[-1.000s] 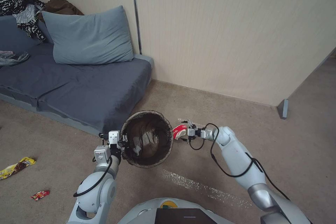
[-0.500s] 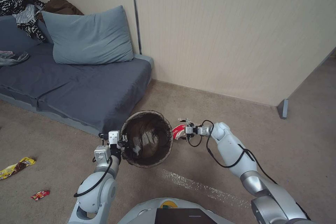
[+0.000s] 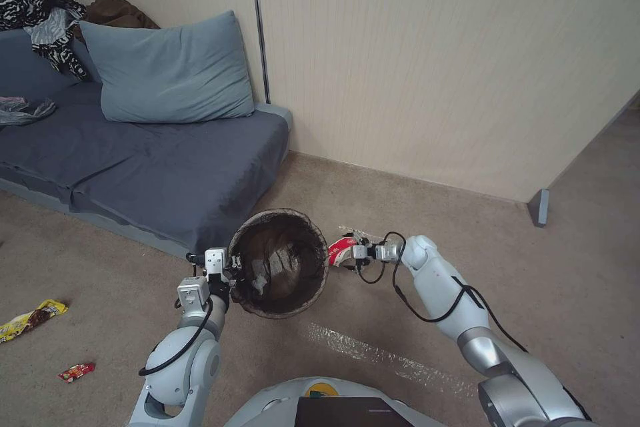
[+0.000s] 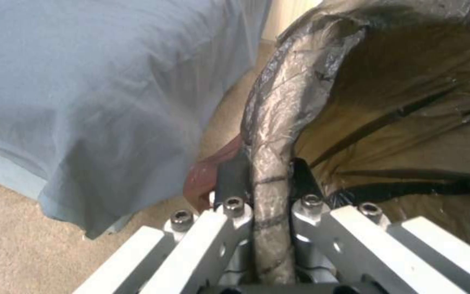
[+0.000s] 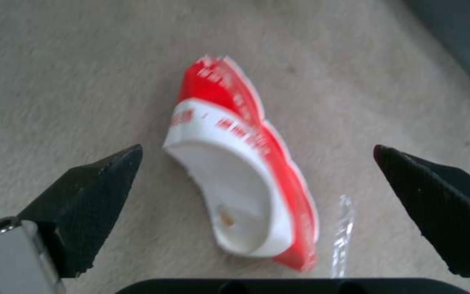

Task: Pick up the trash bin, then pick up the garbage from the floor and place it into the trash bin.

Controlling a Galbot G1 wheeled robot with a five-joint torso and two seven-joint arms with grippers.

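My left gripper [image 3: 230, 272] is shut on the left rim of the trash bin [image 3: 267, 217], holding it above the carpet with its dark liner facing up. The left wrist view shows the fingers [image 4: 229, 175] pinching the liner-wrapped rim [image 4: 284, 106]. A crushed red-and-white paper cup [image 3: 340, 252], a piece of the garbage, lies on the floor just right of the bin. My right gripper [image 3: 348, 253] is open low over it. In the right wrist view the cup [image 5: 235, 179] lies between the spread black fingertips [image 5: 110, 171] of the right gripper [image 5: 258, 149].
A grey sofa [image 3: 153, 167] with a pillow stands behind and to the left of the bin. The wall runs behind, with a corner post [image 3: 540, 207] at right. A yellow wrapper [image 3: 30, 319] and a red wrapper [image 3: 75, 371] lie far left. A clear plastic strip [image 5: 342, 228] lies beside the cup.
My right arm has lowered a little, bringing its open gripper closer over the cup. The left arm and bin have barely moved.
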